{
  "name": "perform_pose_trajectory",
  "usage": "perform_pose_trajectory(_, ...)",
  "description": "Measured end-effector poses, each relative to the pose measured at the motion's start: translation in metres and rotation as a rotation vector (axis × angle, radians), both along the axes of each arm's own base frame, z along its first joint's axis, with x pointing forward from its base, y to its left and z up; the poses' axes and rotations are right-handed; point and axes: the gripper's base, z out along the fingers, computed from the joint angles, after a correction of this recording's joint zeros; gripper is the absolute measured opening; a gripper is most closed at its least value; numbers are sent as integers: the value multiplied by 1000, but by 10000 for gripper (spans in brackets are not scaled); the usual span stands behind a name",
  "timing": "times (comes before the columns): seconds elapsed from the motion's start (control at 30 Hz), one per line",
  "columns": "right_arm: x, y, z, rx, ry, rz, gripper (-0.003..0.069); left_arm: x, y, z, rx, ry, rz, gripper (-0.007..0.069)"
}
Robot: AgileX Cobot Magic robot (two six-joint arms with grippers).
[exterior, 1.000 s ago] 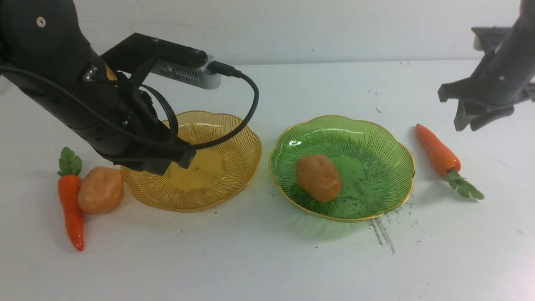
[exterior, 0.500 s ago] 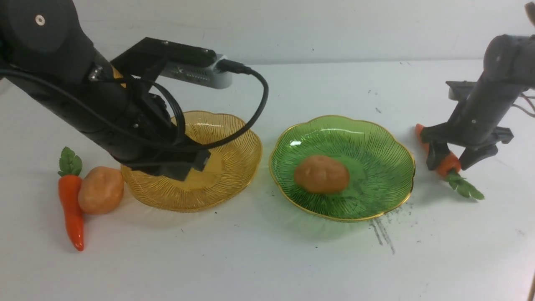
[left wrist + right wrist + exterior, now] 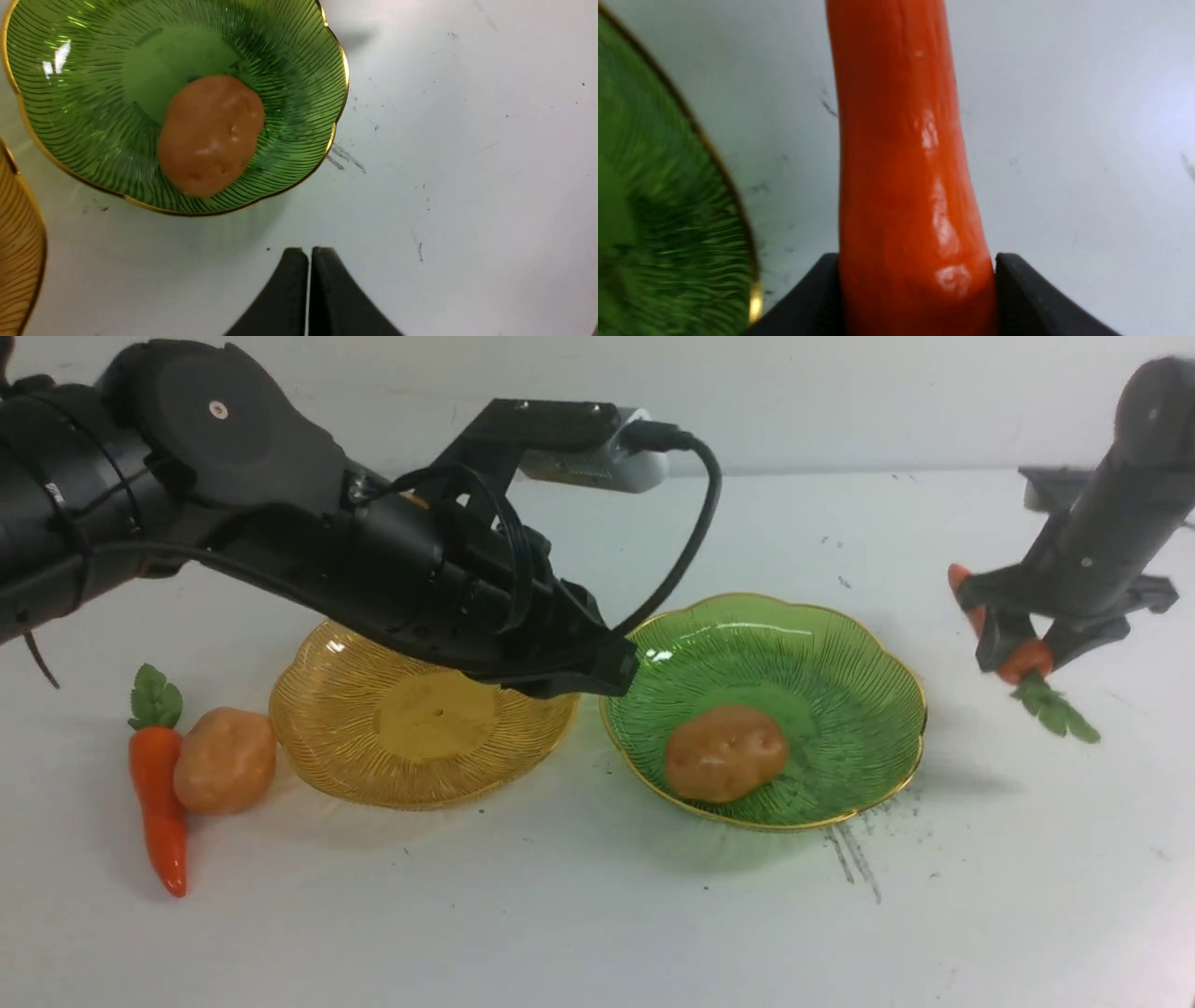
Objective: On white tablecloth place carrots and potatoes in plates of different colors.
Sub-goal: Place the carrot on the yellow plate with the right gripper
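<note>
— White speckled tablecloth (image 3: 560, 915) all round, with black scuffs (image 3: 854, 863) by the green plate (image 3: 840, 644). What lies in that plate?
— One potato (image 3: 726, 753), toward its near side. An amber plate (image 3: 373, 775) stands just to its left.
— And the left hand (image 3: 309, 252)?
— Fingers pressed together with nothing between them. It hangs by the green plate's left rim, between both plates.
— The right hand (image 3: 1024, 655)?
— Pinching a carrot (image 3: 901, 163) near its thick end. It's held above the cloth, right of the green plate, with its leaves (image 3: 1055, 714) hanging down.
— The rest?
— A second potato (image 3: 224, 761) touches another carrot (image 3: 159, 793). Both lie on the cloth left of the amber plate.
</note>
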Motion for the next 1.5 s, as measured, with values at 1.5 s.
perform_pose_trajectory(1.5, -45, 330, -53, 668, -263, 171, 610, -22, 157, 41, 135, 131, 498, -4)
